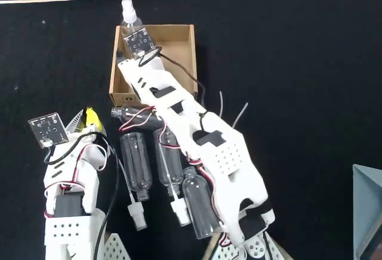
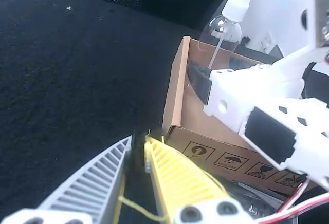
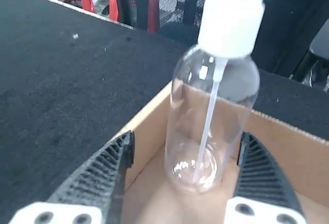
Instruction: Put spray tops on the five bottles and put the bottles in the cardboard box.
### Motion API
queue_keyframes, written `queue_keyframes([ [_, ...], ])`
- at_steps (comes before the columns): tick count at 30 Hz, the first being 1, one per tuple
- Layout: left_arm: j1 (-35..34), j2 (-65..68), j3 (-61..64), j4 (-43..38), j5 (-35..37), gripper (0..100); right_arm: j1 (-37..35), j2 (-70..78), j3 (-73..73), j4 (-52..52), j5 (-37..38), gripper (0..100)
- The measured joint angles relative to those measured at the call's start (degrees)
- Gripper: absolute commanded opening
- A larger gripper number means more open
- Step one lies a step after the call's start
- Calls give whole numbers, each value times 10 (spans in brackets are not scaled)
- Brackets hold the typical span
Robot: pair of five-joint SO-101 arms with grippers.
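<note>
One bottle (image 3: 211, 116) with a spray top fitted is stood upright in the far corner of the box (image 1: 192, 51), on the left arm's side. It is flanked by the right gripper (image 3: 186, 137), whose fingers are spread wide, one on each side of the bottle. A gap is seen on both sides, so nothing is gripped. The left gripper (image 2: 139, 141) is held low over the table (image 1: 298, 93), just beside the box's near corner. Its grey and yellow fingers are drawn almost together, and nothing is held between them. Four other bottles (image 1: 136, 161) are laid on the table just in front of the box, partly covered by the right arm. Two loose-looking spray tops (image 1: 136, 215) are seen at the necks of two of them. Whether these are attached cannot be told.
</note>
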Motion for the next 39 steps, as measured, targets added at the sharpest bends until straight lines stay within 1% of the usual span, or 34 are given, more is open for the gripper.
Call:
queue_keyframes([
  [6, 0, 0, 0, 0, 0, 36, 0, -11, 11, 6, 0, 266],
  [12, 0, 0, 0, 0, 0, 36, 0, -83, 63, 45, 0, 266],
  [20, 0, 0, 0, 0, 0, 36, 0, -132, 125, 48, 0, 266],
  [39, 0, 0, 0, 0, 0, 36, 0, -301, 283, 48, 0, 266],
])
